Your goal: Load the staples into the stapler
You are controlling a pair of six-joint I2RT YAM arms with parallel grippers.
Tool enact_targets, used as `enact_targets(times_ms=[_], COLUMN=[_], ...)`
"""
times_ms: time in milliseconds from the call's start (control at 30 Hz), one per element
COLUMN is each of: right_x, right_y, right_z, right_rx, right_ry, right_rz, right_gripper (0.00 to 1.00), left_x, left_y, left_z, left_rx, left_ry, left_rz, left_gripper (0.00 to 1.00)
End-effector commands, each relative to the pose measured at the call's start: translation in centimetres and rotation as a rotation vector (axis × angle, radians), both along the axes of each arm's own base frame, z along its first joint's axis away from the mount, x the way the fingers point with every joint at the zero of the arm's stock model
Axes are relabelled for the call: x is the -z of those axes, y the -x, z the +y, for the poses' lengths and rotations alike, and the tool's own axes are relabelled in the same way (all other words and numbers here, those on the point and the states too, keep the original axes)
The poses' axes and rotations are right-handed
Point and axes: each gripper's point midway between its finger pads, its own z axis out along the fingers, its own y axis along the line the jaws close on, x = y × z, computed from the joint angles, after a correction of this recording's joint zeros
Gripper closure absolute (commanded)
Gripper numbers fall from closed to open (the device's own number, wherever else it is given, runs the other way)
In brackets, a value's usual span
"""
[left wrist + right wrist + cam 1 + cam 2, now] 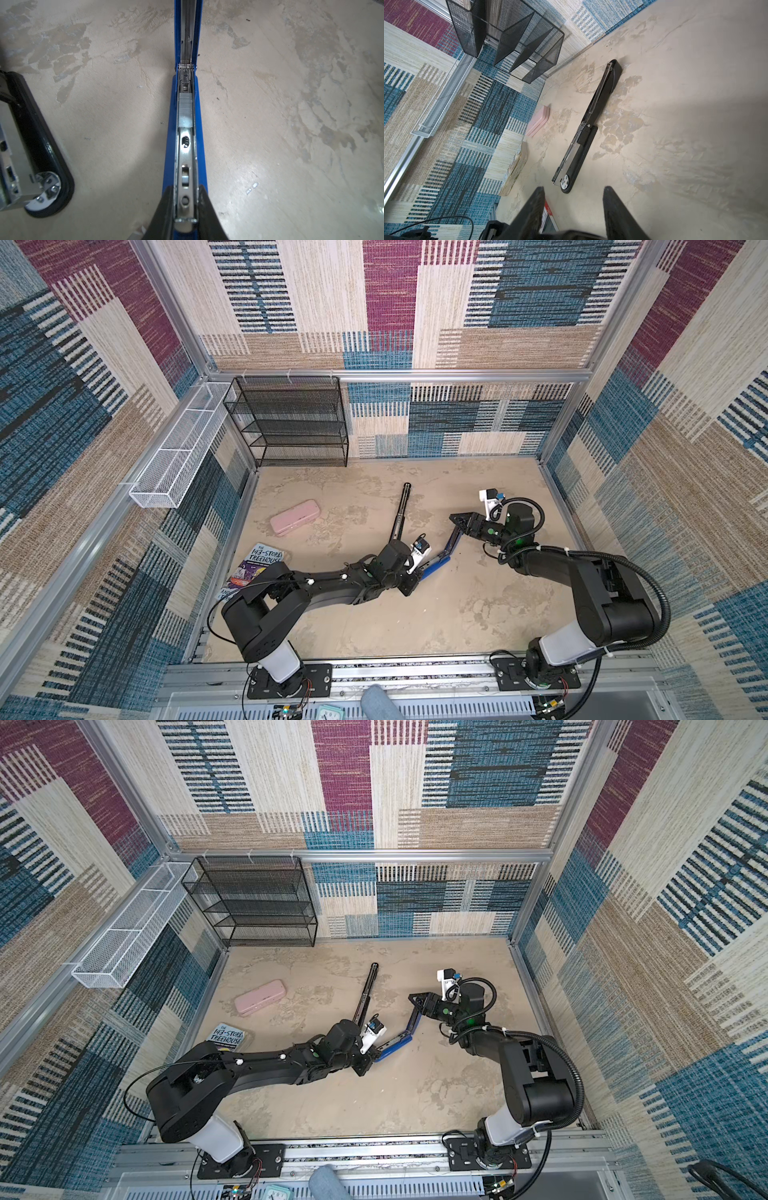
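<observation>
Left end effector [185, 187] tight on blue stapler [169, 124], staples [185, 109] lengthwise in channel [185, 158]; right end effector [574, 188] parted

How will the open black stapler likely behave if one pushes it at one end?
The black stapler lies unfolded flat, so it will probably slide or pivot, not roll. Its hinge near the middle may let the halves fold when lifted. Visible metal parts suggest it is rather heavy.

A stapler [439, 563] sits open near the middle of the table [415, 614], a strip of staples [186, 110] in its channel. Behind it, to the left, a second stapler [400, 514] lies unfolded. Further left lies a pencil case [295, 517], with a book [255, 568] in front of it. A mesh shelf [291, 423] stands in the back-left corner.
</observation>
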Motion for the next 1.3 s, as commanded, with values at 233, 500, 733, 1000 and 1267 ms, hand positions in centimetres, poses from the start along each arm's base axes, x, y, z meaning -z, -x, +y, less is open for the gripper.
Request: enact_targets(times_ms=[233, 500, 733, 1000, 1267], right_x=[-0.6, -0.7, -0.8, -0.7, -0.7], right_y=[0.3, 0.6, 1.1, 1.6, 2.0], right_z=[0.7, 1.7, 2.4, 3.2, 4.0], right_rx=[0.021, 0.021, 0.023, 0.02, 0.017], right_ry=[0.114, 0.169, 0.201, 0.243, 0.264], right_rz=[-0.048, -0.063, -0.075, -0.085, -0.092], right_gripper=[0.51, 0.51, 0.51, 0.52, 0.51], left_x=[-2.0, -2.6, -2.9, -3.6, -4.0], left_y=[-0.7, -0.9, -1.0, -1.1, -1.1], left_z=[-1.0, -1.1, -1.2, -1.4, -1.5], left_rx=[0.006, 0.003, -0.001, -0.002, 0.0], left_ry=[0.05, 0.056, 0.062, 0.072, 0.081], left_rz=[-0.04, -0.042, -0.045, -0.05, -0.052], left_gripper=[0.95, 0.96, 0.96, 0.96, 0.96])
